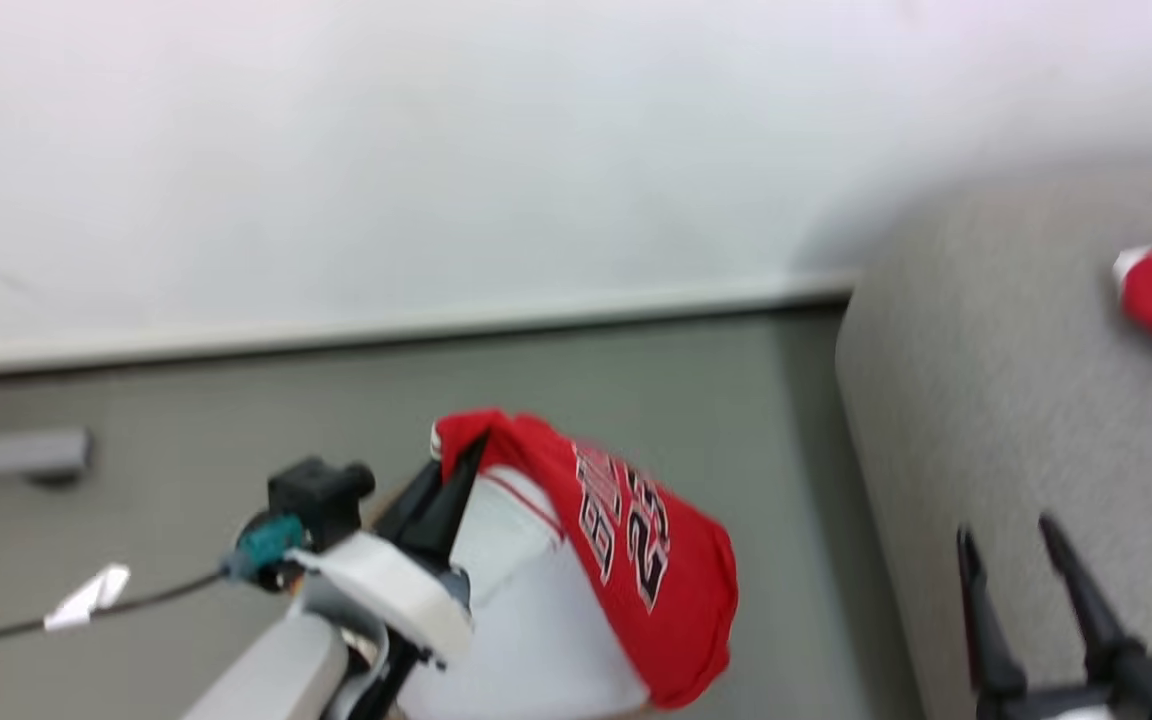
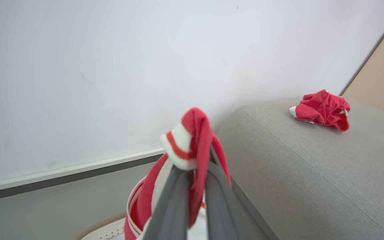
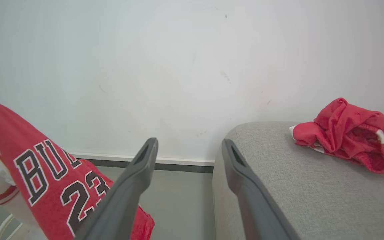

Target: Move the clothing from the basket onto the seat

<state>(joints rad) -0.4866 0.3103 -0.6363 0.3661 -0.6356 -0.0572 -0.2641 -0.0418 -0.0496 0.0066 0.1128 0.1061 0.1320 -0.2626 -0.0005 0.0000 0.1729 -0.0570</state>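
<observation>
beside the rounded grey fabric sofa (image 1: pixel 986 400), left jaws pinch a limp red jersey (image 1: pixel 636 540); right jaws gape empty.

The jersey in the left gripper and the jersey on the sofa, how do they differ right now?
The held jersey hangs from the left gripper beside the sofa; the sofa jersey lies on it, ungripped. The held jersey drapes long, showing lettering; the sofa jersey is a crumpled heap, lettering hidden. Both are red with white trim.

Crumpled red jersey (image 2: pixel 322 110) on grey sofa (image 2: pixel 295 173)
</observation>
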